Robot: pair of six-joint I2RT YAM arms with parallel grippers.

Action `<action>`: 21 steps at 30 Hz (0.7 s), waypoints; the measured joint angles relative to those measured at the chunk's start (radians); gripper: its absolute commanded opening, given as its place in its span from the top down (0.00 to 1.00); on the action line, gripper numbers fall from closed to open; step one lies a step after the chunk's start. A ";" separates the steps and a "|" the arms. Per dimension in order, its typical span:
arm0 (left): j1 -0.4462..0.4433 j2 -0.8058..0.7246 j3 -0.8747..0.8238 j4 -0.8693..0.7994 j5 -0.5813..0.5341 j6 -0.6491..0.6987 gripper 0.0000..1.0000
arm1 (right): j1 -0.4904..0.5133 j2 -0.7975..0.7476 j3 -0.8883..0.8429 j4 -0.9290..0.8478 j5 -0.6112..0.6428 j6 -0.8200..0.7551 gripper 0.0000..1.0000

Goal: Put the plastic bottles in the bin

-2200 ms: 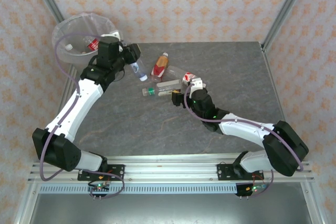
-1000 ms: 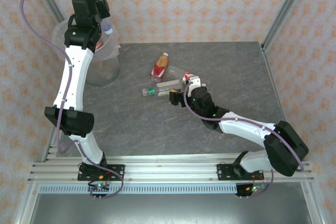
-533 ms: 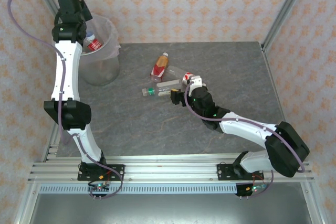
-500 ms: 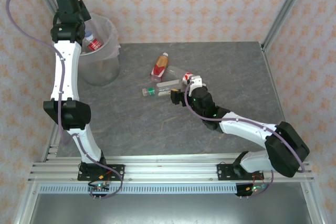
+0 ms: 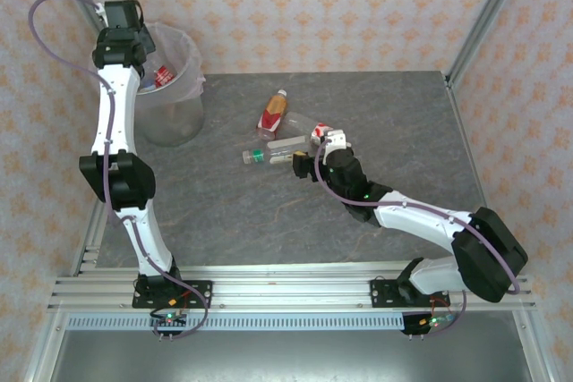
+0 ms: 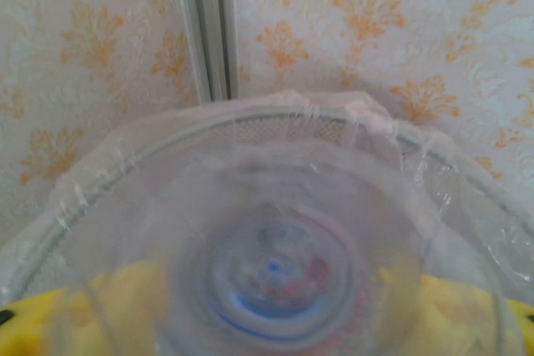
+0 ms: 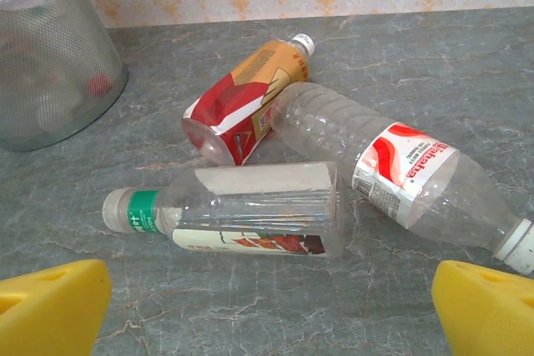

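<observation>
The left arm is rising tall from its base, bending slightly at the elbow, with its wrist tipping over the left rim of the bin point(image 5: 191, 67). The left gripper point(image 6: 267, 327) is pointing down into the bin's mouth. A blurred clear bottle point(image 6: 275, 268) is showing end-on between its yellow pads point(image 6: 37, 323); I cannot tell whether the pads are pressing it or are off it. Inside the bin, a red-labelled bottle point(image 5: 162, 76) is lying against the bag lining.

Right of the bin, three bottles are lying on their sides in a close cluster on the table point(image 5: 403, 123). The orange bottle point(image 7: 242, 102) is sitting closest to the bin, white cap pointing away from the camera. The green-cap bottle point(image 7: 238, 210) is lying in front of it, cap turned toward the bin's side. The red-white bottle point(image 7: 400, 172) is lying farthest from the bin, its base meeting the orange bottle.

The right arm is stretching low across the table toward the bin. The right gripper point(image 7: 269, 310) is hovering well above the table, its jaws standing wide apart with nothing between them and the green-cap bottle just ahead.
</observation>
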 measured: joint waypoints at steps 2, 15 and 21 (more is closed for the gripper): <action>0.001 0.002 0.000 -0.024 0.000 -0.005 0.15 | 0.000 0.000 0.000 -0.012 0.000 0.000 0.01; 0.002 -0.006 0.000 -0.082 0.127 -0.056 0.00 | 0.000 0.000 0.000 -0.031 0.000 0.000 0.01; 0.002 -0.026 -0.009 -0.085 0.223 -0.098 0.00 | 0.000 0.000 0.000 -0.038 0.006 0.008 0.01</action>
